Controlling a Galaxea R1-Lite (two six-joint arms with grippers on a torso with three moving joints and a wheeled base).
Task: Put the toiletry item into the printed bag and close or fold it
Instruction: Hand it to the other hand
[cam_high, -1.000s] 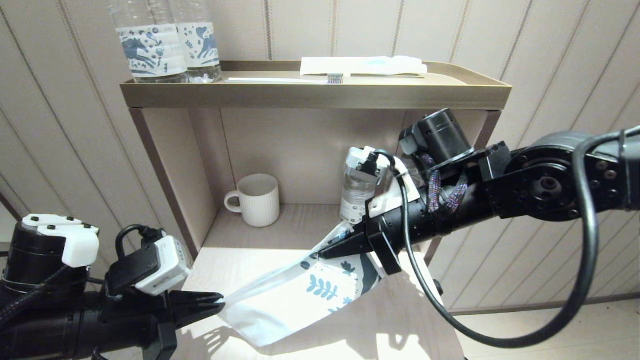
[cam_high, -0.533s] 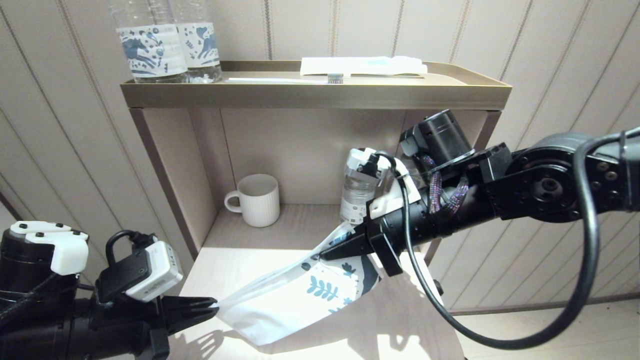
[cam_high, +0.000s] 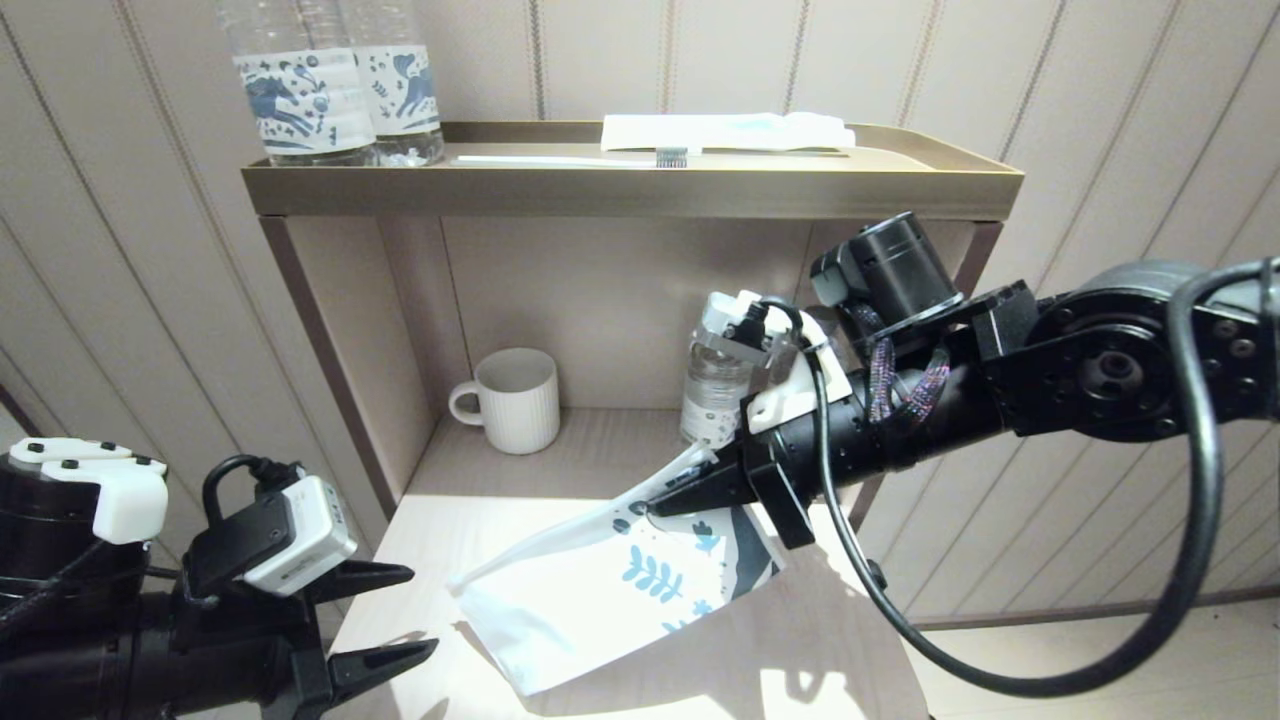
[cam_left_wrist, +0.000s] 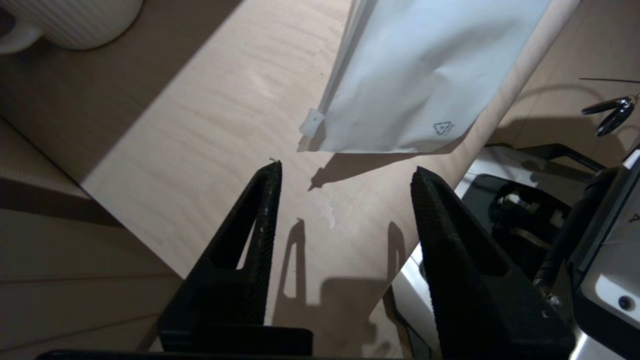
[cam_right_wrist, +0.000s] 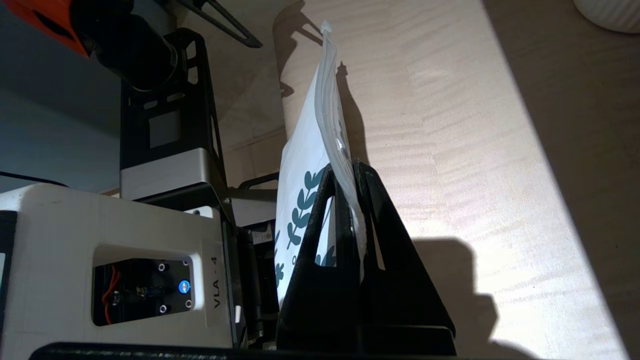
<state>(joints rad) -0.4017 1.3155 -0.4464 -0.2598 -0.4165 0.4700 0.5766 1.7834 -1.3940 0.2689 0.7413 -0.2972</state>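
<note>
The printed bag hangs tilted above the pale wooden shelf surface, its dark-blue leaf print at the raised end. My right gripper is shut on its top edge by the print, and the right wrist view shows that edge pinched in the right gripper. The printed bag runs away from it to the white slider. My left gripper is open, low at the left, clear of the bag. In the left wrist view the slider sits just beyond the left gripper. What the bag holds is hidden.
A white ribbed mug and a small clear bottle stand at the back of the lower shelf. On the top tray are two printed water bottles, a toothbrush and a white packet.
My left gripper has opened, let go of the bag's slider end and drawn back to the left. That end of the bag has shifted slightly to the right. The right gripper has hardly moved.
</note>
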